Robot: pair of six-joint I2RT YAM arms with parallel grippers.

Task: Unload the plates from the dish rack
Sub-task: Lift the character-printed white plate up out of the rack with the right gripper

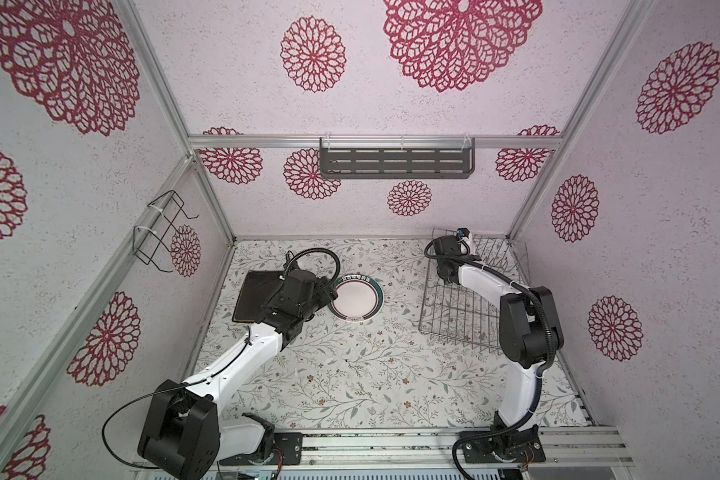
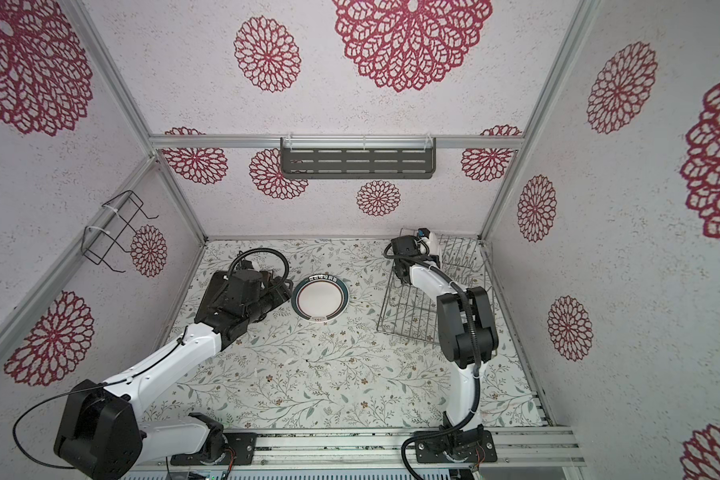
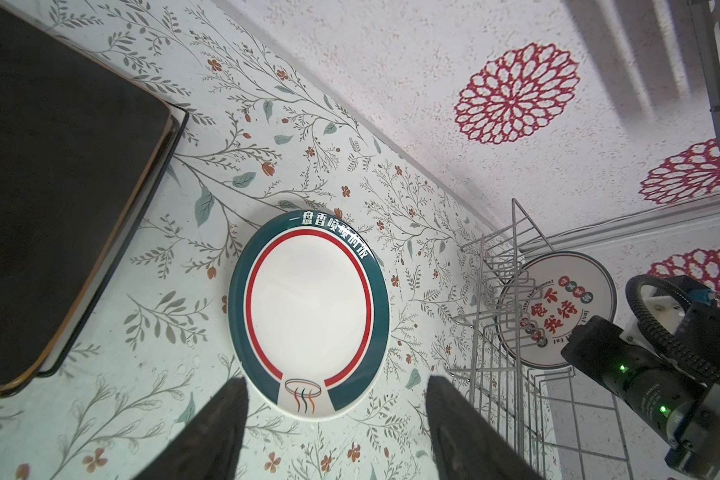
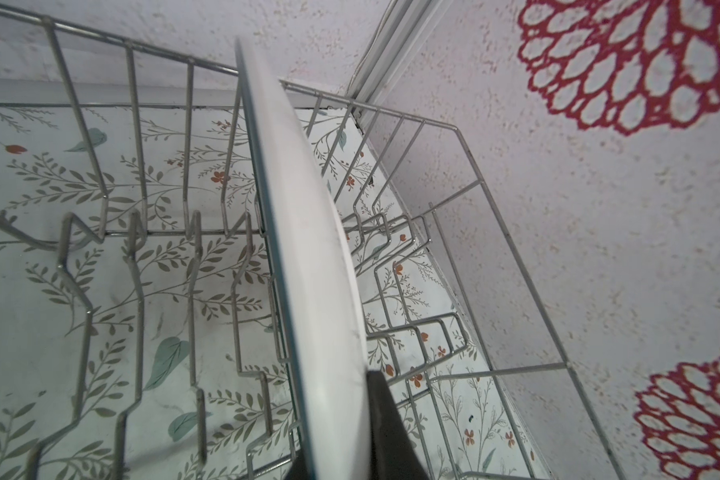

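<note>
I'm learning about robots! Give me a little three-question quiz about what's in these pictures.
1. True or false: the teal-rimmed round plate lies flat on the table, outside the dish rack.
2. Which plate does the right tool grip?
A) the black square plate
B) the round plate with red characters, standing on edge in the dish rack
C) the teal-rimmed round plate
3. Fill in the gap: the left tool is ____ and holds nothing.

Key: 1 true; 2 B; 3 open.
</note>
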